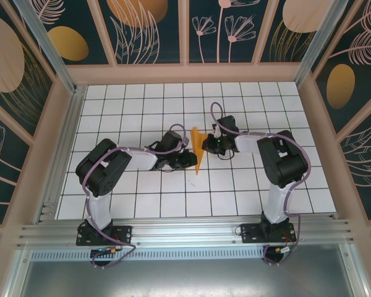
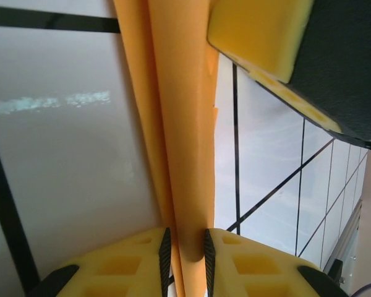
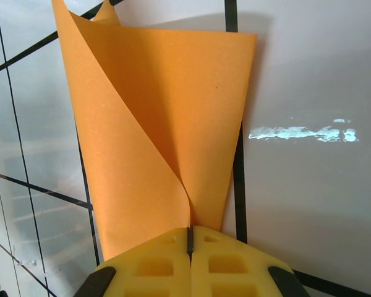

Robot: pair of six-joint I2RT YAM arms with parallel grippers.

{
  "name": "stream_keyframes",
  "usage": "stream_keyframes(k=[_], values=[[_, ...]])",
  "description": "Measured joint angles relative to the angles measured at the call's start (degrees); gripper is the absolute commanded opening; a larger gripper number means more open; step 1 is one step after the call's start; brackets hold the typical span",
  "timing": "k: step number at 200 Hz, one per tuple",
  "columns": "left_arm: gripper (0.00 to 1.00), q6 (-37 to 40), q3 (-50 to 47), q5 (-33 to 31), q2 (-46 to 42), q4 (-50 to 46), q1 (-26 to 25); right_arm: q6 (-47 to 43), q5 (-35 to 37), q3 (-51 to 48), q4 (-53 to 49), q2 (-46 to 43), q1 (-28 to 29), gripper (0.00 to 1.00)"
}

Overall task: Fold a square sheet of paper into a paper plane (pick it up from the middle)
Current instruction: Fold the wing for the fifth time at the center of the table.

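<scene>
The paper plane (image 1: pixel 198 158) is a narrow, pointed strip of orange paper, held on edge above the white tiles between the two arms. From the left, my left gripper (image 1: pixel 188 156) is closing on it. In the left wrist view the folded paper (image 2: pixel 179 124) runs up from between the pads of the left gripper (image 2: pixel 185 238), its rounded fold not yet touching both. My right gripper (image 1: pixel 208 144) holds it from the right. In the right wrist view the paper (image 3: pixel 161 124) curls open like a cone from the shut right gripper (image 3: pixel 189 232). A right gripper finger (image 2: pixel 260 31) appears beside the paper.
The floor (image 1: pixel 142 111) is white tile with a black grid. Pink frame posts and patterned panels (image 1: pixel 62 80) wall in the back and both sides. An aluminium rail (image 1: pixel 185 230) carrying both arm bases runs along the near edge.
</scene>
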Motion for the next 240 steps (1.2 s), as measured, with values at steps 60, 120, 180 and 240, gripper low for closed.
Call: stream_keyframes(k=[60, 120, 180, 240], values=[[0.25, 0.3, 0.7, 0.2, 0.3, -0.9, 0.0, 0.0, 0.2, 0.0, 0.0, 0.0, 0.0, 0.00], [0.22, 2.5, 3.9, -1.0, 1.2, -6.6, -0.5, -0.4, 1.2, 0.2, -0.2, 0.0, 0.4, 0.00], [0.21, 3.3, 7.0, -2.9, 2.0, -11.9, -0.9, -1.3, 3.2, 0.4, -2.2, -1.5, 0.8, 0.00], [0.22, 3.3, 7.9, -3.1, 2.3, -13.4, -1.1, -2.0, 4.9, 0.4, -4.0, -2.9, 1.0, 0.00]])
